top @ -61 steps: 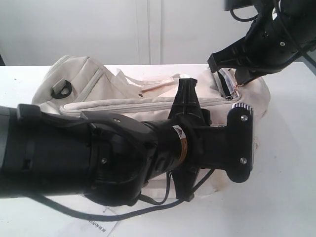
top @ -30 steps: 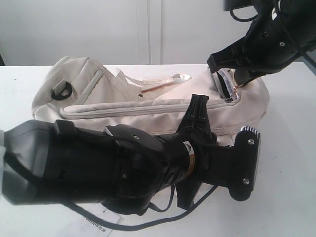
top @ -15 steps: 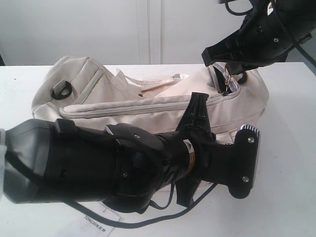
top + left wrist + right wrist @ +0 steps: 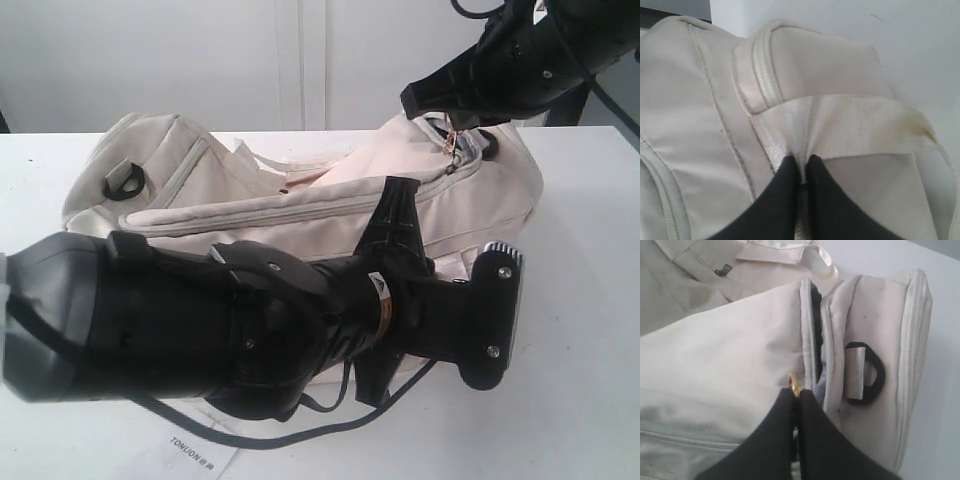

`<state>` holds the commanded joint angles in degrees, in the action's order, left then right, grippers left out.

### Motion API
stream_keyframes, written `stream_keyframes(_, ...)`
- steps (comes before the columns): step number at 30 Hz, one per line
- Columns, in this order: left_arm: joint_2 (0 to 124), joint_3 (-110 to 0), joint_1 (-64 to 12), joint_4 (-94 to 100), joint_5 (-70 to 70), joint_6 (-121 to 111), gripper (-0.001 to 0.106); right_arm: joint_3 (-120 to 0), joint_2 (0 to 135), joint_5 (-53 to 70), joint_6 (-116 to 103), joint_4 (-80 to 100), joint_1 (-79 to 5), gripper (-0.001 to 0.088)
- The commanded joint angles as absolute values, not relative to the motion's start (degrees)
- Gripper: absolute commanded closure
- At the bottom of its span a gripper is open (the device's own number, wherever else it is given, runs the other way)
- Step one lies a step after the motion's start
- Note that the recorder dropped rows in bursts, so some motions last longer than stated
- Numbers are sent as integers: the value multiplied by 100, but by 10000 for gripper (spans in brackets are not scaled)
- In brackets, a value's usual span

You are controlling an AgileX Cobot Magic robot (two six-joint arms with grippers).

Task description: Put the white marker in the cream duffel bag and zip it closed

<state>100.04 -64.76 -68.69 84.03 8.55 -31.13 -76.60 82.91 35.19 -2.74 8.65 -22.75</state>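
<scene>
Counter (image 4: 580,300): one, white.
Cream duffel bag (image 4: 250,215): one, lying lengthwise toward the counter's far edge, its right end lifted higher than the left.
Top zipper (image 4: 813,340): gaping for a short stretch at the bag's right end, dark inside.
D-rings: two counted, both black. One sat at the left end (image 4: 125,182) and one at the right end (image 4: 870,372).
Left gripper (image 4: 801,170): one, fingertips almost together, pinching a fold of the shiny webbing strap (image 4: 850,125) on the bag.
Right gripper (image 4: 796,395): one, jaws closed tight on the gold zipper pull (image 4: 793,385) beside the gap.
White marker: in no view, place could not be told.
Paper tag (image 4: 195,455): one, with printed text, flat at the counter's near edge, partly under the left arm.
</scene>
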Motion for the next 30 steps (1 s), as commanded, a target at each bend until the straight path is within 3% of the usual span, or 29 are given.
stream_keyframes(15, 10004, -6476, -6869, 8127, 1165, -3113, 1053, -7660, 8187, 3975, -1087, 1920, -2275, 868)
stream_keyframes(30, 10004, -6463, -6869, 8120, 420, -2960, 1053, -7660, 8748, 2521, -1837, 2964, -2275, 868)
